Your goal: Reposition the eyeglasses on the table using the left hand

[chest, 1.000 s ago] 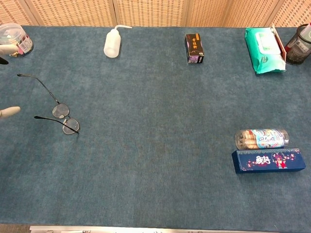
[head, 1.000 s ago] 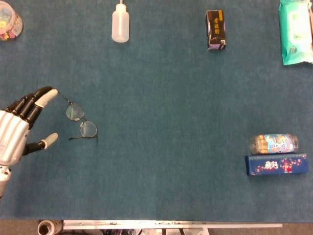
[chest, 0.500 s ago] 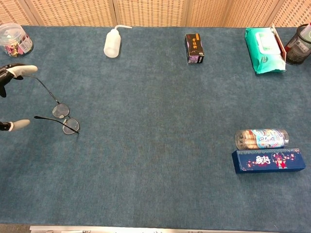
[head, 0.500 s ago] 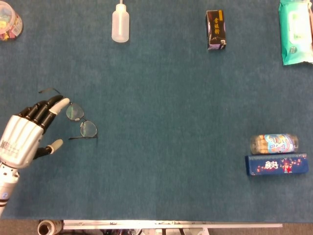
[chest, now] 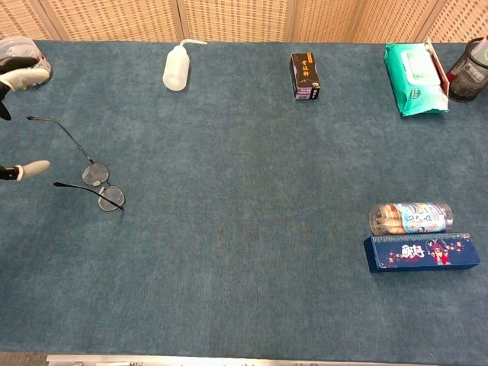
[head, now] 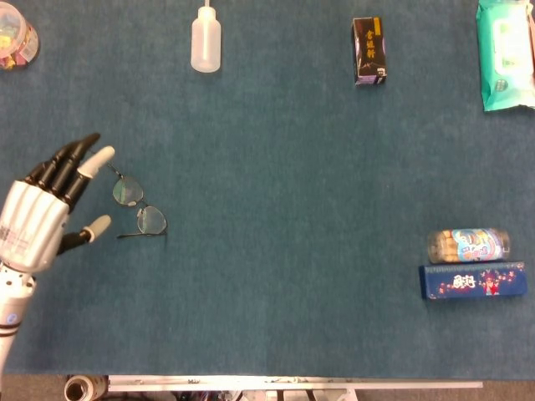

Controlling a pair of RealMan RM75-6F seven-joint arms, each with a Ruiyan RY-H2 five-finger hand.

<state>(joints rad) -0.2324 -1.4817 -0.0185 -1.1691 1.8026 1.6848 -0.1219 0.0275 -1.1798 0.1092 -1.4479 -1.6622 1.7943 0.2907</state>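
The small dark box point(head: 369, 52) at the far side of the table point(head: 284, 209) carries gold lettering down its face, too small to read, and the long blue box point(head: 472, 281) near the right edge shows white characters and red decoration, also illegible. Just behind the blue box lies a clear tube point(head: 468, 245) with a colourful label and what look like biscuits inside. A white squeeze bottle point(head: 205, 39) lies at the far side, a clear tub point(head: 15, 35) of colourful items sits in the far left corner, and a teal wipes pack point(head: 504, 55) lies far right. The eyeglasses point(head: 134, 203) rest open on the table at the left. The left hand point(head: 46, 217) hovers beside them, fingers spread wide, holding nothing. The right hand is out of sight.
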